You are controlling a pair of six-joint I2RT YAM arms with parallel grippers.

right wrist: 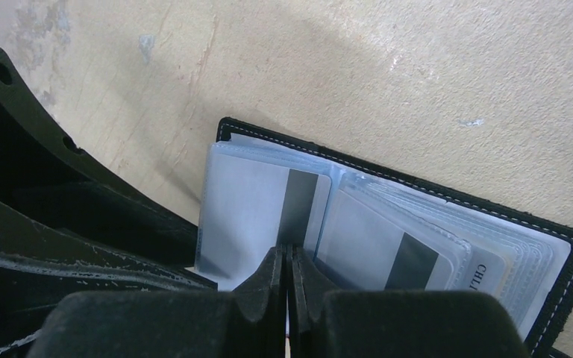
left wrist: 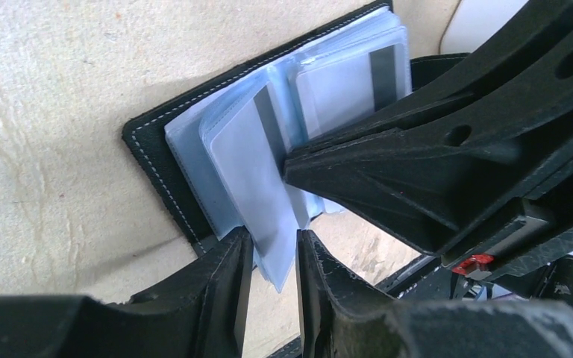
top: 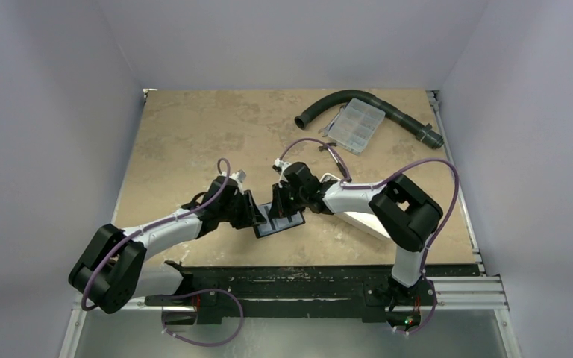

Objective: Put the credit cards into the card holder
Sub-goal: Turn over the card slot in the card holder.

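Open flat on the mottled tan tabletop (top: 186,142), midway along its near half and between the two arms: small black folding card holder (top: 274,225) with white stitching and a fan of clear plastic sleeves (right wrist: 425,239). Tucked into those sleeves, pale credit cards (right wrist: 257,216) with dark magnetic stripes, plus printed lettering on one further along the fan (only partly legible).

Reaching in from the left, left gripper (left wrist: 274,239) at the holder's left edge, with black fingers parted by a narrow gap. Between them, the lower corner of one raised sleeve and of the card inside it. Contact with the pads impossible to confirm.

Coming in from the opposite side, right gripper (right wrist: 288,252) with fingers pressed together and nothing visible between them. Tip set down on the sleeves close to the holder's central fold, against the dark stripe of a card. Both grippers near enough to almost meet over the holder.

Under the right forearm, just beside the holder, flat white rectangular tray (top: 365,224), mostly hidden. Well apart, toward the far right corner of the table, clear plastic compartment box (top: 352,125) lying against a curved dark grey hose (top: 327,101).
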